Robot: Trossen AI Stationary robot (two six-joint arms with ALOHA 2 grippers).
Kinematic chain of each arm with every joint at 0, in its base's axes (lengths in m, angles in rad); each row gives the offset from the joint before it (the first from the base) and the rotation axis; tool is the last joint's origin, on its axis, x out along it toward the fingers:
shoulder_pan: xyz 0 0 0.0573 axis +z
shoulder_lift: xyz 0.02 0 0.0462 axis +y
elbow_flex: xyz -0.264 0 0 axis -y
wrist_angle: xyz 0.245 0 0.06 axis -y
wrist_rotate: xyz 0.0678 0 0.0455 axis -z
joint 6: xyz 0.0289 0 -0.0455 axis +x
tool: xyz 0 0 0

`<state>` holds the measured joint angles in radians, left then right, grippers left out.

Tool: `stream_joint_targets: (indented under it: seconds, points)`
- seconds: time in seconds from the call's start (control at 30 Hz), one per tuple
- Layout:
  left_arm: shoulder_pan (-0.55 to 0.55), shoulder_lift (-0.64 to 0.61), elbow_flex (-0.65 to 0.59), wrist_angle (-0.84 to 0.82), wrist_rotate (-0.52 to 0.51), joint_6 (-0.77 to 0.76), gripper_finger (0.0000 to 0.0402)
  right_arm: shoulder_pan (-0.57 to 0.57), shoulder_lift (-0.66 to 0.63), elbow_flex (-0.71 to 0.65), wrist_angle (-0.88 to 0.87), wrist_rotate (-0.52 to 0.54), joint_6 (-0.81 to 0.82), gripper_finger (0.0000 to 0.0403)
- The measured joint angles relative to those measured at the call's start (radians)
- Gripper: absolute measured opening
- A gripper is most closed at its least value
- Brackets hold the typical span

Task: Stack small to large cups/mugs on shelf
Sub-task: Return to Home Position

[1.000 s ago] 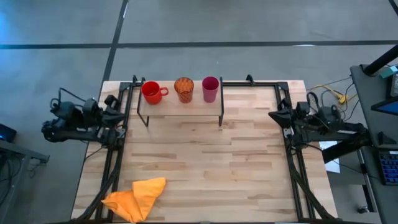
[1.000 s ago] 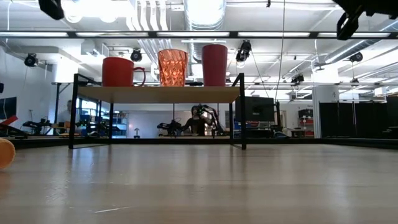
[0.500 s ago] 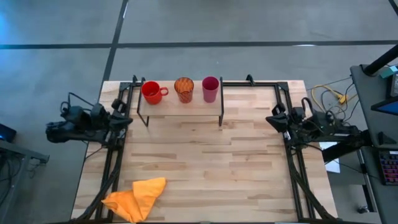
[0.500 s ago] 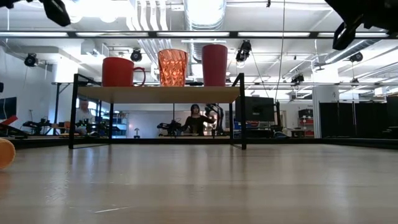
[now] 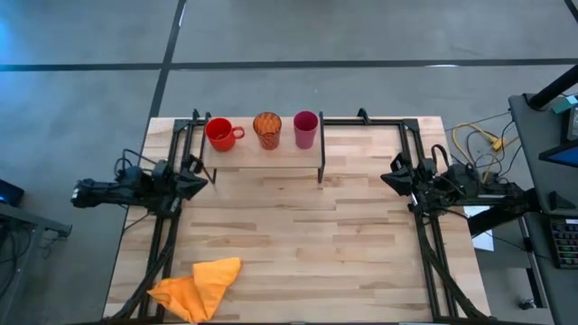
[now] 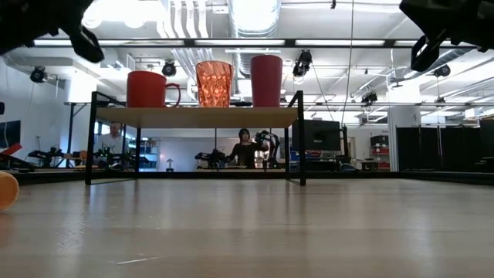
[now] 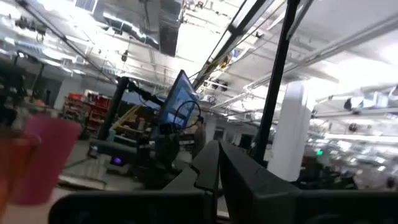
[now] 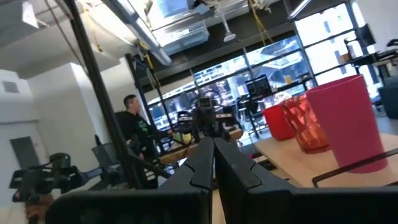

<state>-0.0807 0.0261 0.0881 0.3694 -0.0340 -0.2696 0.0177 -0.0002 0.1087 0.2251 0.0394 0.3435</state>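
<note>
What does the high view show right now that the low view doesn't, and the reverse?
High view only: left gripper and right gripper at the table's side edges, apart from the shelf; the whole orange cloth, far from the shelf. Low view only: cup heights rising from red to pink, the gap under the shelf, people in the room behind. Both: red mug, orange cup and pink cup upright in a row on the shelf.

We see a crumpled orange cloth [image 5: 197,285] lying near a left corner of the wooden table [image 5: 298,235], and a person [image 6: 245,145] in the room beyond.
</note>
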Motion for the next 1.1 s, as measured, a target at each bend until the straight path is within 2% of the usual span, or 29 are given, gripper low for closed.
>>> stream_joint_targets:
  seconds: [0.13,0.4,0.77,1.1]
  points:
    - [0.0,0.001,-0.074,0.109,0.003,-0.05,0.0,0.0,0.0,-0.001,0.0,-0.014,-0.001,0.0009]
    - [0.0,0.0,-0.08,0.093,0.026,-0.064,0.0,0.0,0.0,-0.01,-0.01,-0.02,-0.034,0.0009]
    - [0.0,0.0,-0.081,-0.073,0.03,-0.068,0.0,0.0,0.0,-0.088,-0.012,-0.021,-0.03,0.0009]
    - [0.0,0.0,-0.082,-0.187,0.03,-0.12,0.0,0.0,0.0,-0.097,-0.02,-0.021,-0.016,0.0009]
